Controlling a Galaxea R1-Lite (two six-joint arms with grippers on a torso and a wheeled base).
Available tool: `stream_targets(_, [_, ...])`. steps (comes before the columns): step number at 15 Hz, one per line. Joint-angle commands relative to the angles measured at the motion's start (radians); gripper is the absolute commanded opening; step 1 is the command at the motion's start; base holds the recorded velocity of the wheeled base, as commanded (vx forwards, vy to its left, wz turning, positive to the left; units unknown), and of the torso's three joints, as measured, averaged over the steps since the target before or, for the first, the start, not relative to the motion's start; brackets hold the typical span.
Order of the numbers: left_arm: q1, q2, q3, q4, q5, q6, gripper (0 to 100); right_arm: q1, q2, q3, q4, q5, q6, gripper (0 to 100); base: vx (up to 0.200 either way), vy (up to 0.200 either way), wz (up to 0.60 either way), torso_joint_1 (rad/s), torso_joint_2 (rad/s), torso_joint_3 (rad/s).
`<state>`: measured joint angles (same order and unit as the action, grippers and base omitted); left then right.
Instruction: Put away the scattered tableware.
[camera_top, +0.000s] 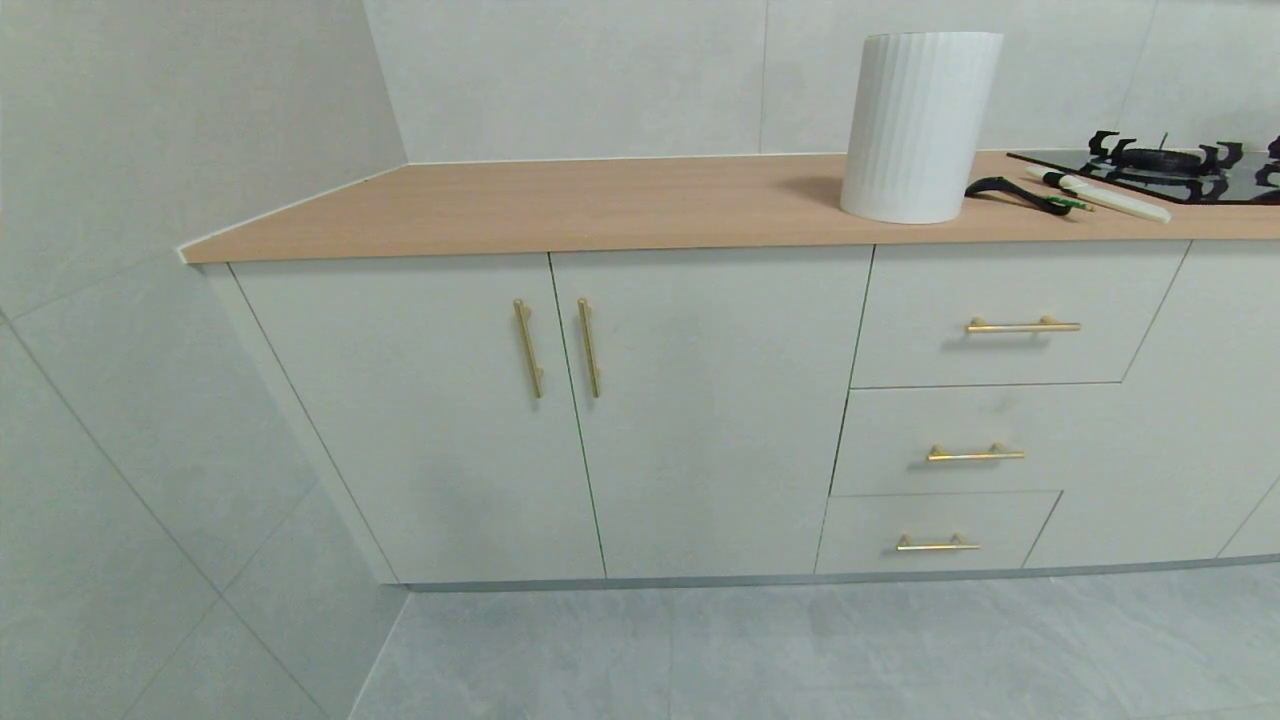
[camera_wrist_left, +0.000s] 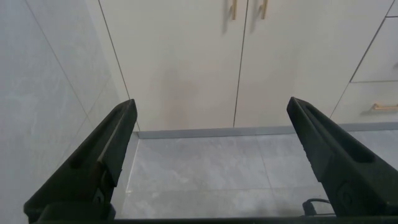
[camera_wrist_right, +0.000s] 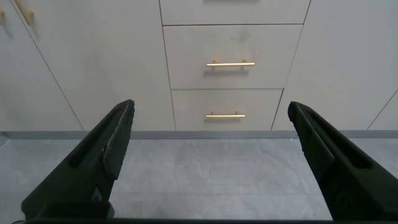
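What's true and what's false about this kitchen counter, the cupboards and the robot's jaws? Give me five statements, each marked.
1. The white ribbed container stands upright on the wooden counter. True.
2. The top drawer is pulled open. False: all three drawers are shut.
3. A white-handled utensil lies on the counter, right of the container. True.
4. The left arm's jaws grip a spoon. False: they stand open, holding nothing.
5. The cupboard doors have black knobs. False: they have gold bar handles.
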<state>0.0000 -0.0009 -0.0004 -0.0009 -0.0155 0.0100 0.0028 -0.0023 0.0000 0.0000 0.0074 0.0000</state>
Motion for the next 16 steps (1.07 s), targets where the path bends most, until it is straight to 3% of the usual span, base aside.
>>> stream_targets(1, [0.000,0.001,0.000,-0.001,0.000,-0.001,100,0.000,0.002,0.000,0.000,0.000,0.000,100,0.000,0.000,0.00,0.000,0.00,0.000])
stream_targets(4, [0.000,0.001,0.000,0.001,0.000,0.001,100,0.000,0.002,0.000,0.000,0.000,0.000,100,0.000,0.000,0.00,0.000,0.00,0.000])
stream_targets(16, [0.000,0.001,0.000,-0.001,0.000,-0.001,100,0.000,0.002,0.000,0.000,0.000,0.000,100,0.000,-0.200,0.00,0.002,0.01,0.001])
